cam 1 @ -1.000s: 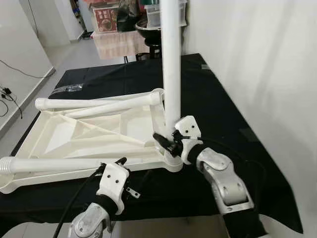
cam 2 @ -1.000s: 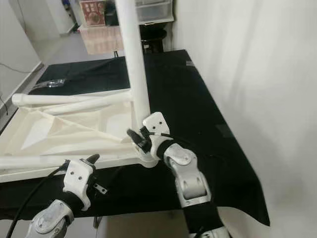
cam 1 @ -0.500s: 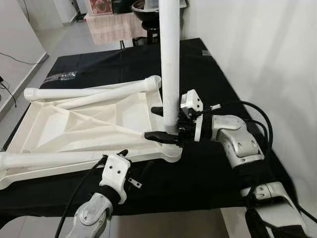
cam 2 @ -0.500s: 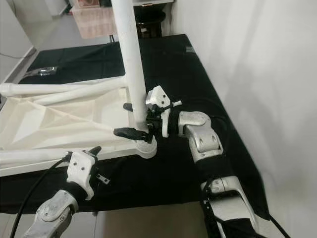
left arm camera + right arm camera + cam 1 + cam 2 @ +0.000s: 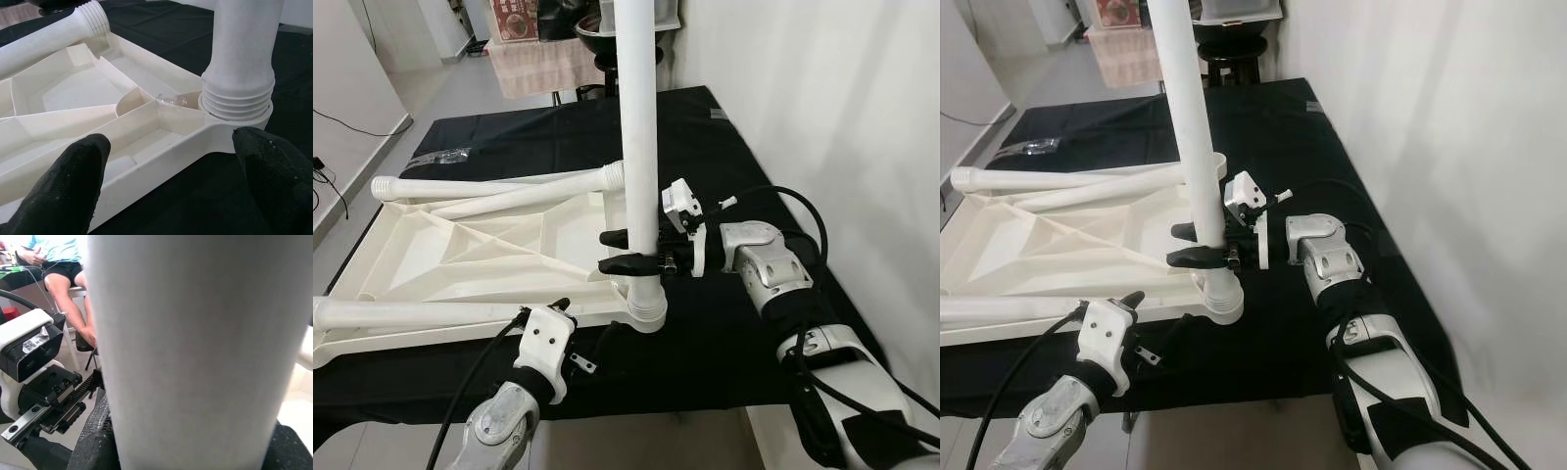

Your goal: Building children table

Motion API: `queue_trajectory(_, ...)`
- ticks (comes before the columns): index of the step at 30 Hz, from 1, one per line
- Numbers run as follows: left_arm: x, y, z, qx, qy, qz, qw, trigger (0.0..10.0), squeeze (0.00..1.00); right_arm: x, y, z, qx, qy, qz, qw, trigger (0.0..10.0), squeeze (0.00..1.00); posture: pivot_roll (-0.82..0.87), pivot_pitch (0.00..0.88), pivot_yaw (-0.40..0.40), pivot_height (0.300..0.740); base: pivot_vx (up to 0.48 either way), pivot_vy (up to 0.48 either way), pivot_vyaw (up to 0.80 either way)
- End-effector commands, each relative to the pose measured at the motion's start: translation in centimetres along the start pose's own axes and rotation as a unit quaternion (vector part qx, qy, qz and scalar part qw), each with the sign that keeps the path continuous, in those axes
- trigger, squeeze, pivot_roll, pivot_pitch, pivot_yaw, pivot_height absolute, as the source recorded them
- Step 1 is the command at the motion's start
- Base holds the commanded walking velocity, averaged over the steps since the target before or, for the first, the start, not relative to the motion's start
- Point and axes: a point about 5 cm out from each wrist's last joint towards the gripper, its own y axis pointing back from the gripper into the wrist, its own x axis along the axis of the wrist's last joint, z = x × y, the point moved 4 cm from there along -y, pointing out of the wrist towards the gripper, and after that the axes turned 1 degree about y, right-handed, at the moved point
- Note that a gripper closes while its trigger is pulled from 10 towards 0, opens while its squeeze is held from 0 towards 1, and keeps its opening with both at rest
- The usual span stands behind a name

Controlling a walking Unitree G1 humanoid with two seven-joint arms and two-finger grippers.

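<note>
One white leg (image 5: 637, 137) upright, right claw (image 5: 628, 252) gripping

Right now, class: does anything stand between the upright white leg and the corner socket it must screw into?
Nothing visible does. The upright leg already sits in the corner socket of the tabletop, its threads partly exposed, with the right hand clamped around it.

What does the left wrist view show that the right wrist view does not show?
The left wrist view alone gives the tabletop's ribbed underside, the upright leg's threaded end sitting in the corner socket, a loose leg, and the left gripper's spread fingers. The right wrist view alone gives a seated person and the left gripper's white body. Both share the upright leg.
</note>
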Motion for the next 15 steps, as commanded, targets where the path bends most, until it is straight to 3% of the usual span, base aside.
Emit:
queue_trajectory(1,-0.4,0.1,0.2,-0.003,-0.002,-0.008,1.000,10.0,0.00,-0.8,0.0,-0.1,-0.007,-0.008,-0.003,1.000,0.0,0.00,0.01,0.057,0.047,0.740,0.000,0.000,0.00)
queue_trajectory(3,-0.4,0.3,0.2,-0.003,-0.001,-0.007,1.000,10.0,0.00,-2.2,-0.1,-0.2,-0.072,-0.023,-0.009,0.997,0.0,0.00,0.00,0.067,0.030,0.740,0.000,0.000,0.00)
queue_trajectory(5,-0.4,0.3,0.2,-0.003,-0.001,-0.007,1.000,10.0,0.00,-2.2,-0.1,-0.2,-0.072,-0.023,-0.009,0.997,0.0,0.00,0.00,0.067,0.030,0.740,0.000,0.000,0.00)
queue_trajectory(6,-0.4,0.4,0.2,-0.003,-0.002,-0.007,1.000,10.0,0.00,-3.5,-0.7,0.0,-0.141,-0.034,-0.024,0.989,0.0,0.00,0.00,0.067,0.030,0.740,0.000,0.000,0.00)
queue_trajectory(7,-0.4,0.4,0.2,-0.003,-0.002,-0.007,1.000,10.0,0.00,-3.5,-0.7,0.0,-0.141,-0.034,-0.024,0.989,0.0,0.00,0.00,0.067,0.030,0.740,0.000,0.000,0.00)
queue_trajectory(8,-0.3,0.4,0.1,-0.002,-0.002,-0.007,1.000,10.0,0.00,-5.8,-2.2,-2.0,-0.222,-0.072,-0.042,0.972,0.0,0.00,-0.01,0.089,0.044,0.740,0.000,0.000,0.00)
queue_trajectory(9,-0.3,0.5,0.0,-0.001,-0.002,-0.007,1.000,10.0,0.00,-6.9,-2.3,-2.9,-0.308,-0.083,-0.057,0.946,0.0,0.00,-0.02,0.090,0.051,0.740,0.000,0.000,0.00)
queue_trajectory(11,-0.3,0.5,0.0,-0.001,-0.002,-0.007,1.000,10.0,0.00,-6.9,-2.3,-2.9,-0.308,-0.083,-0.057,0.946,0.0,0.00,-0.02,0.090,0.051,0.740,0.000,0.000,0.00)
queue_trajectory(12,-0.4,0.4,-0.1,-0.002,-0.004,-0.008,1.000,10.0,0.00,-7.2,-2.5,-3.4,-0.338,-0.087,-0.062,0.935,0.0,0.00,-0.04,0.065,0.063,0.740,0.000,0.000,0.00)
queue_trajectory(15,-0.4,0.4,-0.1,-0.003,-0.002,-0.009,1.000,10.0,0.00,-7.5,-2.2,-3.1,-0.354,-0.082,-0.070,0.929,0.0,0.00,-0.01,0.069,0.051,0.740,0.000,0.000,0.00)
